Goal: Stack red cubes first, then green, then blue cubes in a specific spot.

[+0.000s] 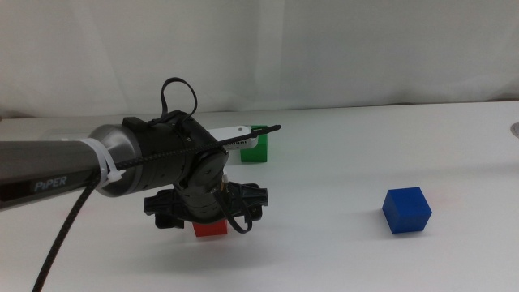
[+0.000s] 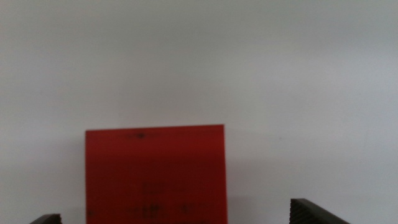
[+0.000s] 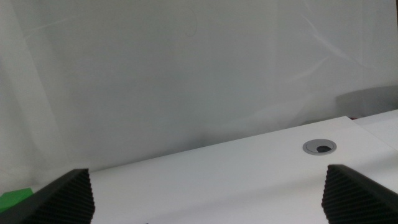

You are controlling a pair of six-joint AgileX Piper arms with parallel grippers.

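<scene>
Red matte cube [image 2: 155,174] sits on the white tabletop [image 1: 340,251], under the left gripper [image 1: 212,217], whose dark jaws stand spread wide to either side of it, gripping nothing. Behind the red cube rests the small green matte cube [image 1: 259,150]; well off to its right lies the blue matte cube [image 1: 406,209]. Away from them, the right gripper [image 3: 205,199] waits, jaws wide apart and empty.
</scene>
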